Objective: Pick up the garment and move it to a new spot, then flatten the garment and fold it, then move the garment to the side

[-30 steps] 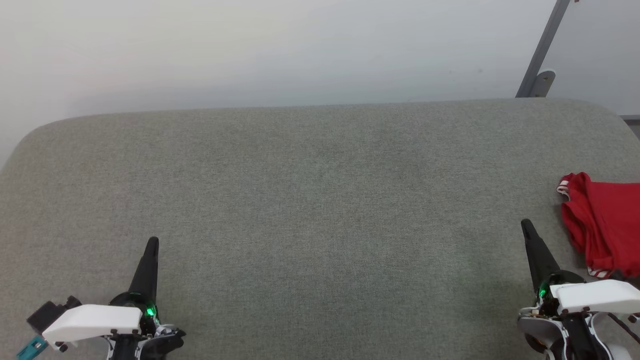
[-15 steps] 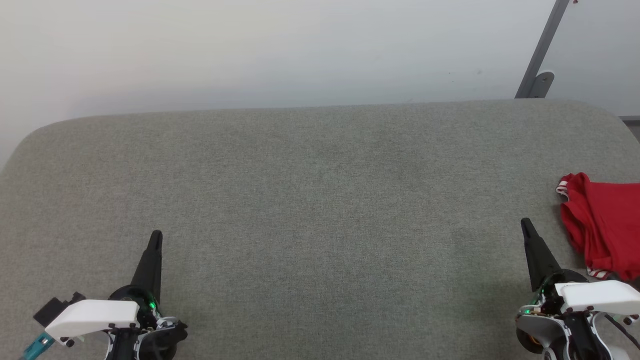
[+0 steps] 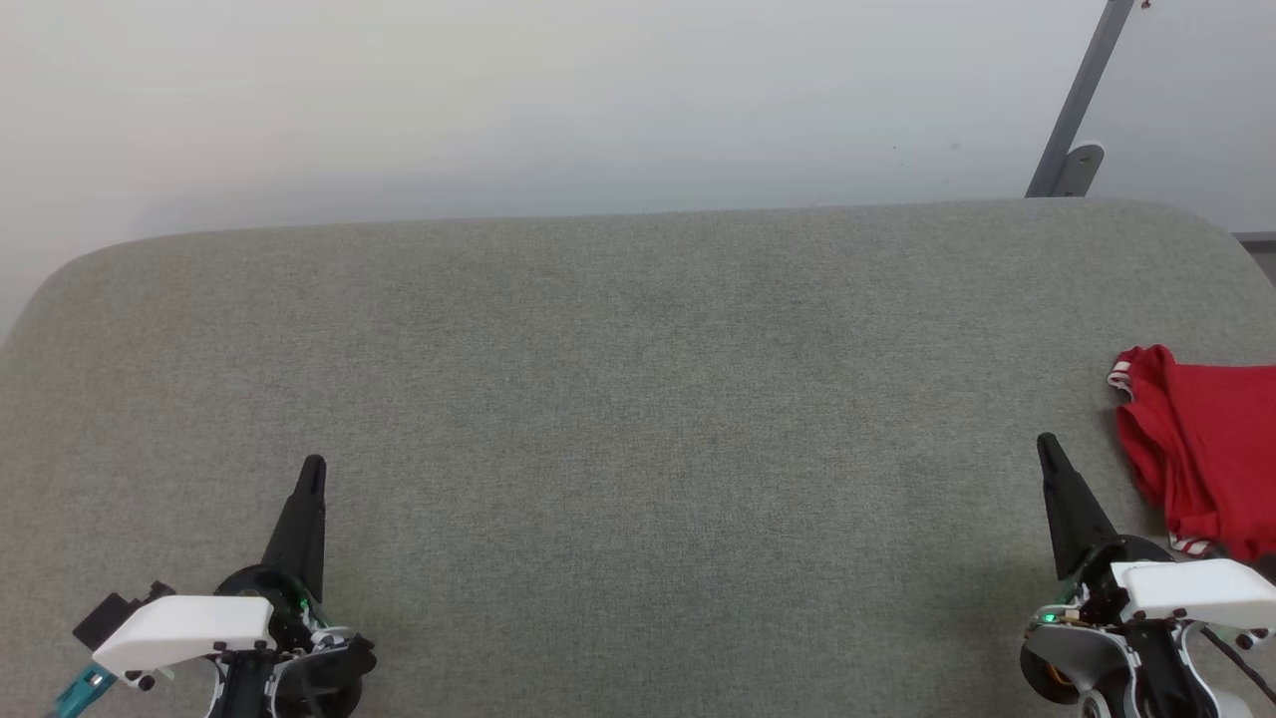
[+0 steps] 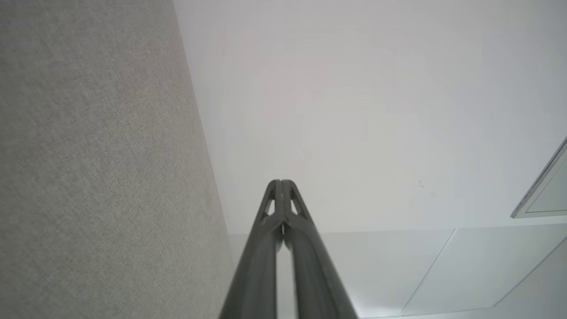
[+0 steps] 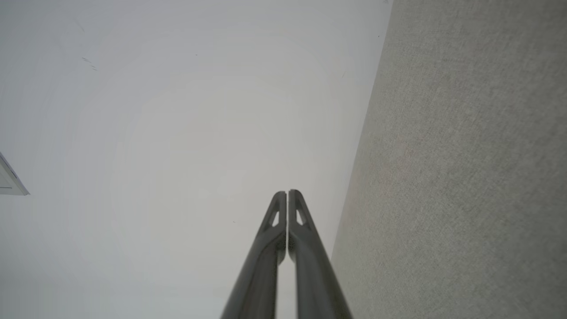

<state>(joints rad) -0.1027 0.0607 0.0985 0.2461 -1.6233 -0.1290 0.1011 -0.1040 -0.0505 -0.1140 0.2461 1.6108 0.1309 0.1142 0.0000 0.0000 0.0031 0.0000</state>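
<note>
A soft red garment (image 3: 1206,449) with red-and-white striped trim is lying folded in a loose, layered bundle at the right edge of a broad counter (image 3: 638,399). The counter is covered in grey, finely woven fabric and has rounded far corners. Part of the cloth is running out of the head view's right side.

The right pincer (image 3: 1046,441), long, dark and tapering to a point above a white plastic housing, is hovering just beside the garment's left edge without touching it. Its two fingers are pressing together on nothing. In its own wrist view, the right pincer (image 5: 287,191) is showing slim fingers meeting along a thin seam, with triangular cut-outs near the tips.

The left pincer (image 3: 313,467) is sitting over bare fabric at the counter's near left, well apart from the garment. In its wrist view, the left pincer (image 4: 280,181) is likewise closed up and empty.

Behind the counter a smooth pale wall (image 3: 498,100) is rising, and a slanted grey metal bar (image 3: 1082,95) with a rounded bracket is standing by the far right corner.
</note>
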